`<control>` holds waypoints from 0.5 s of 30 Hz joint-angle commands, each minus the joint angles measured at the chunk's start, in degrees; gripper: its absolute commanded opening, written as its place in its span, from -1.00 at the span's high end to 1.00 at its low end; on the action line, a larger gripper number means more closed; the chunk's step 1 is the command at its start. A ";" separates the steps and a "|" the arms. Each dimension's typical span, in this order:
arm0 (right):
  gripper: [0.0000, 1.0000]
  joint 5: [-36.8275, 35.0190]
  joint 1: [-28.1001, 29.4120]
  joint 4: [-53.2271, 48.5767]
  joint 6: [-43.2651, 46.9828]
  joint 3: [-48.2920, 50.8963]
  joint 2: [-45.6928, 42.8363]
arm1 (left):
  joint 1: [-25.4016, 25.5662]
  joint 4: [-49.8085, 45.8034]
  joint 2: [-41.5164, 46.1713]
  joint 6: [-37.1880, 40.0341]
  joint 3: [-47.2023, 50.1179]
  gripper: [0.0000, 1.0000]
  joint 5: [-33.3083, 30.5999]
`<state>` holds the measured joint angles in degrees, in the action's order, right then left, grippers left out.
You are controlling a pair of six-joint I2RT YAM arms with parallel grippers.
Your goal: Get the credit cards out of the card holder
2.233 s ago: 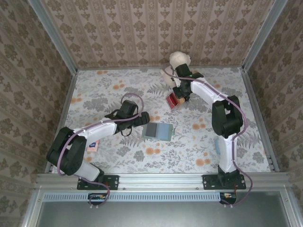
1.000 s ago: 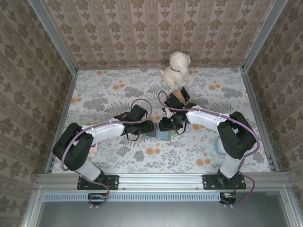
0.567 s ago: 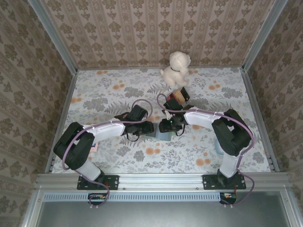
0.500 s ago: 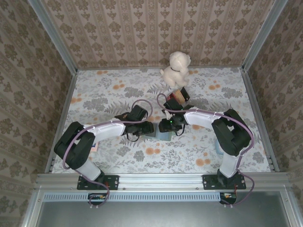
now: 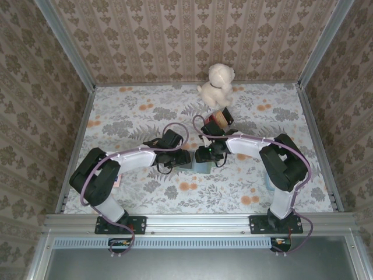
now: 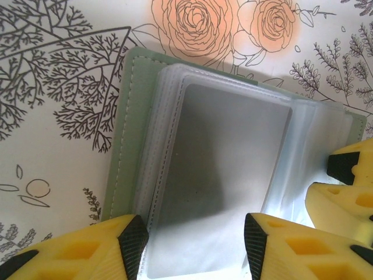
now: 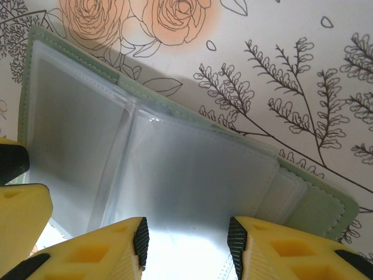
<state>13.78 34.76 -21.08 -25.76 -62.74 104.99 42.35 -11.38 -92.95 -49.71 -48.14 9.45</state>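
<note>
- Lying open and flat on the floral table [image 5: 134, 116], the card holder [image 5: 200, 168] sits near the middle, between the two arms' wrists.
- Left wrist view: the sage-green cover [image 6: 125, 134] shows as a border along the left and top of a stack of clear plastic sleeves [image 6: 169, 192]. A grey card [image 6: 233, 151] sits inside the top sleeve.
- Left gripper [image 6: 195, 245]: jaws partly open, tips over the near edge of the sleeve stack, with the grey card's lower edge in the gap. They clamp nothing. Whether the tips touch the plastic, I cannot tell.
- Right wrist view: the holder [image 7: 315, 204] is spread into two clear panels with a fold [image 7: 116, 157] between them.
- Right gripper [image 7: 186, 242]: jaws partly open over the near edge of the right-hand panel, closed on nothing.
- Top view: the left gripper [image 5: 185, 157] and right gripper [image 5: 204, 155] are just beside each other above the holder.
- A striped block [image 5: 221, 118] lies behind the right arm, with a plush dog [image 5: 217, 81] at the far edge.
</note>
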 commanded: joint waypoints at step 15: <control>0.11 0.22 -0.05 -2.21 -0.70 0.34 3.43 | 0.15 5.69 -1.13 -1.61 0.81 0.13 7.87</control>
<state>14.17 34.76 -21.12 -25.76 -63.37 105.62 41.85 -9.02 -93.69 -50.43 -47.97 13.34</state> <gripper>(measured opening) 0.445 0.437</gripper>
